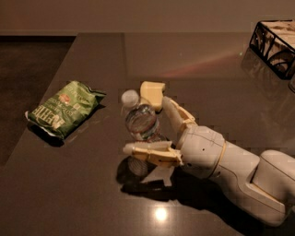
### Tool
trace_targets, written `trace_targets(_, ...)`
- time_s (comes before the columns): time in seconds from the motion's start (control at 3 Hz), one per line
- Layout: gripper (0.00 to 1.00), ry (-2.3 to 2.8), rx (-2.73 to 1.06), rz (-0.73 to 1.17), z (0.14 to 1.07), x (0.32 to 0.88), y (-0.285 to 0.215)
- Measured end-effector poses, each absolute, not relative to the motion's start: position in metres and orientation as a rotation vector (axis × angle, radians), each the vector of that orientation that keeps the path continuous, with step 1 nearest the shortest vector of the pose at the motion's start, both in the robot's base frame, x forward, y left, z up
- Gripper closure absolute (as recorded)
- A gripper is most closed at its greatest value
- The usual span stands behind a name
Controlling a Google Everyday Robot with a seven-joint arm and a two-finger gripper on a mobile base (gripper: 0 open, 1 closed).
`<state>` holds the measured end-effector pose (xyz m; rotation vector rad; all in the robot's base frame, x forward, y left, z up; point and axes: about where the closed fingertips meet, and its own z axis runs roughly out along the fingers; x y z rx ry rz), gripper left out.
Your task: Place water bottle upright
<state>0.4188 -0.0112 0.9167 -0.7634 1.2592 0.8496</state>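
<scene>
Dark glossy table (83,198) fills the view, its left edge running diagonally down beside a darker floor (27,69), with a plain wall (138,14) behind. Near that left edge lies the chip bag (64,108), green, crinkled and flat, with bare tabletop in front of it and behind it. On to the middle: the bottle (140,126), clear ribbed plastic with a white cap (130,97), leans with the cap up and to the left, well apart from the bag. It is between the jaws of the gripper (139,120), whose cream jaws are wide open, one finger pad behind the neck and one in front of the base. A shadow sits on the table below it; whether the base touches the surface, I cannot tell. Rightward, the smooth white rounded arm (239,175) lies low across the table toward the lower right corner. Far right, at the back edge, a black wire basket (274,41) stands, with open table between it and the arm.
</scene>
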Motion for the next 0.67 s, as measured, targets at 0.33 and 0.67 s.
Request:
trace_targets(0.33, 0.00, 1.268, -0.734, 0.860, 0.9113, 0.4189, -0.0139)
trace_targets(0.67, 0.00, 1.268, -0.734, 0.860, 0.9114, 0.4189, -0.0139)
